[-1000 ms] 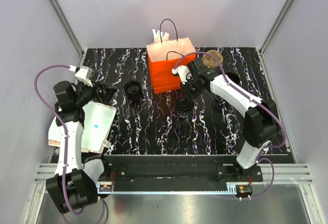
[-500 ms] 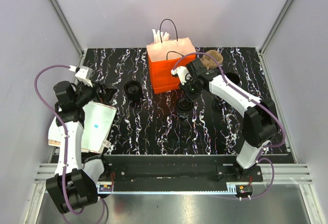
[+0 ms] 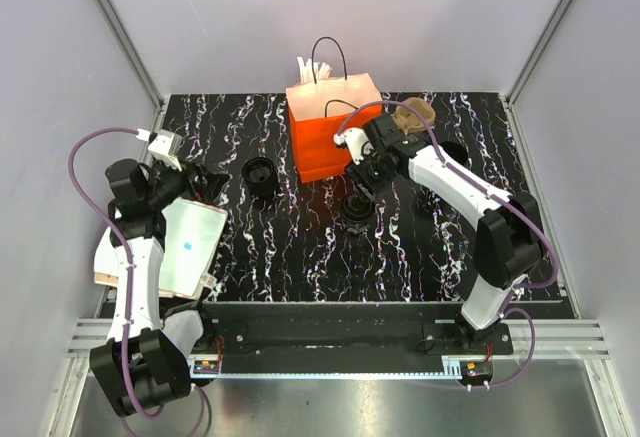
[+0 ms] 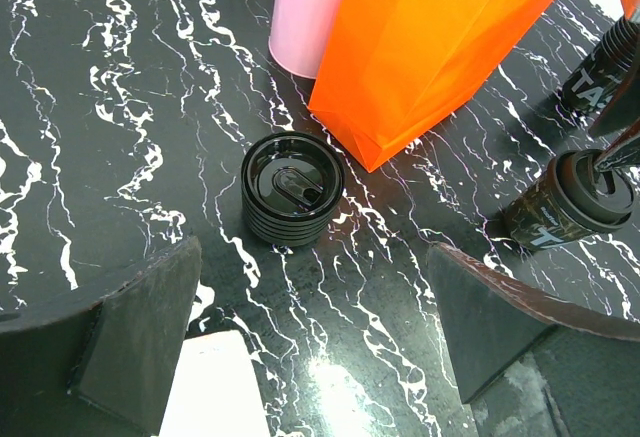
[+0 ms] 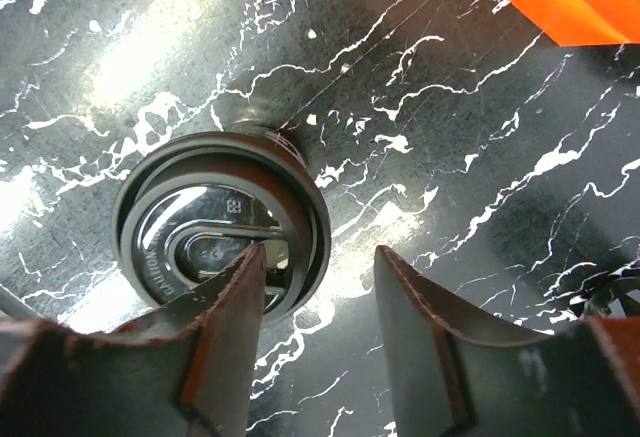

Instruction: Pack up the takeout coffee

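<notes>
The takeout coffee [image 3: 356, 205] is a small black cup with a black lid, standing on the marble table in front of the orange paper bag [image 3: 333, 127]. My right gripper [image 3: 367, 183] hovers just above it, open. In the right wrist view one finger lies over the lid [image 5: 220, 219] and the other stands beside the cup, with nothing gripped between them [image 5: 320, 292]. The left wrist view shows the cup [image 4: 568, 202] at the right edge. My left gripper [image 4: 320, 347] is wide open and holds nothing, well above the table at the left [image 3: 205, 182].
A squat stack of black lids [image 3: 259, 174] [image 4: 291, 187] sits left of the bag. More black cups [image 3: 452, 153] and a brown cardboard carrier [image 3: 412, 114] stand at the back right. A pink container [image 4: 305, 7] is behind the bag. A white pad [image 3: 190, 247] lies under the left arm.
The right gripper's jaws have parted from shut to open above the cup's lid. The left arm has not moved.
</notes>
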Robot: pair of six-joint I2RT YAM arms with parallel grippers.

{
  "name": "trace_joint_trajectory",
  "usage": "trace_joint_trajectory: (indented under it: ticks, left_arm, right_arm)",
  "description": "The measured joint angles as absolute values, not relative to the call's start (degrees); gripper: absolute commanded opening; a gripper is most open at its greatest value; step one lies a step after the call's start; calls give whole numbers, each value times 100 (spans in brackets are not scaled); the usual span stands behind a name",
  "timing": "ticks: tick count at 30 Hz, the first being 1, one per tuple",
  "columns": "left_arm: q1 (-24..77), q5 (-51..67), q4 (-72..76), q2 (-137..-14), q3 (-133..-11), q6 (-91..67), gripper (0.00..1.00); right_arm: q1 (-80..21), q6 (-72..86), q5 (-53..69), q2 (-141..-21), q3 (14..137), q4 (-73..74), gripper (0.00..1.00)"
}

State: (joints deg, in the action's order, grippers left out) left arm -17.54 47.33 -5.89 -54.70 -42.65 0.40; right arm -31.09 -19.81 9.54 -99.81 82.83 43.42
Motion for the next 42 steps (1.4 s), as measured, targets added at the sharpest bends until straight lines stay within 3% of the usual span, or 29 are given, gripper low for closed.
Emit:
trace_joint_trajectory:
  ticks: [9, 13, 14, 19, 24, 30, 42]
  left_arm:
    - [-1754, 4912, -589, -5470, -4265, 47, 99]
    - [-1712, 5253, -591, -5470, -4265, 95, 99]
    - [-1673, 5330, -593, -5470, -4265, 121, 99]
    - [-967, 5424, -805, -5594, -4355, 353, 99]
    - [237, 5190, -1238, -6029, -4816, 742, 99]
    - [1192, 4984, -1645, -6997, -5835, 908, 99]
    - [2032, 4788, -1741, -8934, -6665, 676, 99]
  right_arm:
    - [-3111, -2016, 961, -9673, 8501, 4571, 61]
    - [-3111, -2058, 1009, -9498, 8549, 4681, 76]
    - [-3111, -2075, 1059, -9428, 8549, 4727, 84]
    - [-3072, -2043, 1490, -8882, 8407, 4823, 99]
    - [-2648, -1824, 2375, -8394, 7824, 4668, 100]
    - [-1942, -1251, 3463, -8604, 7100, 4167, 98]
    - [-1667, -456, 4174, -9793, 7113, 3651, 94]
